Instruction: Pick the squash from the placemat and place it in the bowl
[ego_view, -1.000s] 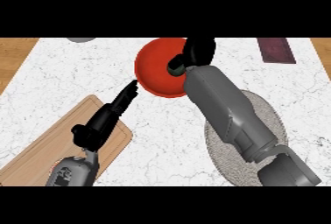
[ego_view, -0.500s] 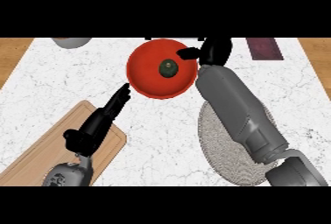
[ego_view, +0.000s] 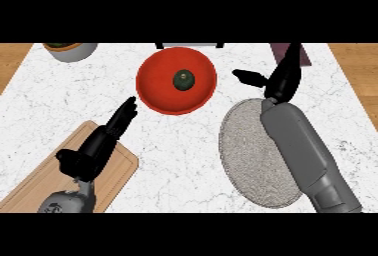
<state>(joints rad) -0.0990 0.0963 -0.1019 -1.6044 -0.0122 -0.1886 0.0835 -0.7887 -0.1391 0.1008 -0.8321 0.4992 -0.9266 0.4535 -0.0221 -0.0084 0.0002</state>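
Observation:
The dark green squash (ego_view: 182, 79) lies in the middle of the red bowl (ego_view: 159, 90) at the upper centre of the counter. My right hand (ego_view: 281, 80) is to the bowl's right, above the far end of the round grey placemat (ego_view: 247, 150), open with straight fingers and the thumb pointing left; nothing is in it. My left hand (ego_view: 100, 145) rests open over the wooden cutting board (ego_view: 118, 175) at the lower left, fingers pointing up towards the bowl.
A grey pot (ego_view: 71, 50) stands at the back left corner. A dark purple object (ego_view: 284, 50) lies at the back right, partly behind my right hand. A dark-edged white thing (ego_view: 190, 45) shows behind the bowl. Wooden floor flanks the marble counter (ego_view: 184, 150).
My right hand has drawn back from the bowl to the right, leaving the squash in the bowl. The view has shifted, so bowl and placemat show more fully.

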